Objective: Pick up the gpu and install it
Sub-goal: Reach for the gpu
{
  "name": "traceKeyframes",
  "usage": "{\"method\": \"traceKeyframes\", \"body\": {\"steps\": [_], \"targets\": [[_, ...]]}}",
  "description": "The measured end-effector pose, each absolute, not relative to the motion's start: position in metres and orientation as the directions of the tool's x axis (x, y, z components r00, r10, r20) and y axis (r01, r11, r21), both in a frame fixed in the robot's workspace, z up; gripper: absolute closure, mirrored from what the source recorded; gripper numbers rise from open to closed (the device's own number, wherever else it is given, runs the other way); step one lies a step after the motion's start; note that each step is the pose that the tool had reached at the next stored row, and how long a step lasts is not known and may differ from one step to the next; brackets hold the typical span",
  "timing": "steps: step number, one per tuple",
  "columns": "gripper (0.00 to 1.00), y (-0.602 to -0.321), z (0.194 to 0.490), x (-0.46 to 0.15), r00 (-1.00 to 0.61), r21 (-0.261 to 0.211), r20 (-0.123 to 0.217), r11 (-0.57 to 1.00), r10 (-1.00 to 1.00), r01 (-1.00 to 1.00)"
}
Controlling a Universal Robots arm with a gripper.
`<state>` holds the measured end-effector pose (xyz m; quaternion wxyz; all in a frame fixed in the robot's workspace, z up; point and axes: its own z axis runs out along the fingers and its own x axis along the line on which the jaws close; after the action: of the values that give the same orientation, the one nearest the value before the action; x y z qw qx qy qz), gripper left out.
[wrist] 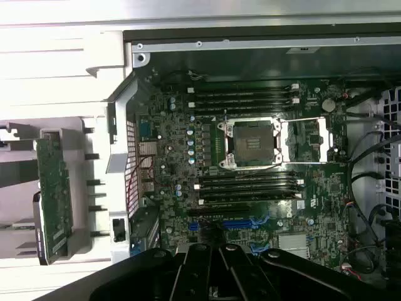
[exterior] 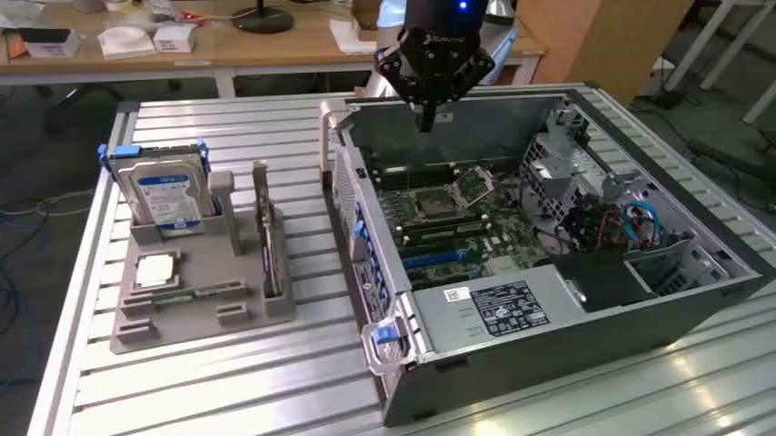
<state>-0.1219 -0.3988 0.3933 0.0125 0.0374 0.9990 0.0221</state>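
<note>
The gpu [exterior: 264, 227] stands on edge in a slot of the grey holder [exterior: 182, 320] on the exterior view's left; the wrist view shows it from above as a narrow green board [wrist: 53, 200]. My gripper [exterior: 427, 120] hangs over the far end of the open computer case [exterior: 485, 313], well apart from the gpu, fingers together and holding nothing. In the wrist view the gripper [wrist: 219, 283] is above the motherboard [wrist: 250, 157], close to the blue expansion slots [wrist: 233, 222]. The same slots [exterior: 434, 260] lie near the board's near edge in the exterior view.
The holder also carries a blue-labelled hard drive [exterior: 164, 193], a square processor [exterior: 155, 271] and a small memory stick [exterior: 194, 294]. Case walls, a drive cage and cables [exterior: 606, 222] ring the motherboard. A cluttered desk [exterior: 243, 45] stands behind the slatted metal table [exterior: 218, 381].
</note>
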Motion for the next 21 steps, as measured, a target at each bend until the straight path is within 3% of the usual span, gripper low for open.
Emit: {"method": "traceKeyframes", "body": {"steps": [21], "targets": [[0.90,-0.399,0.393,-0.148,-0.997,0.045,-0.023,0.996,0.075,0.074]]}}
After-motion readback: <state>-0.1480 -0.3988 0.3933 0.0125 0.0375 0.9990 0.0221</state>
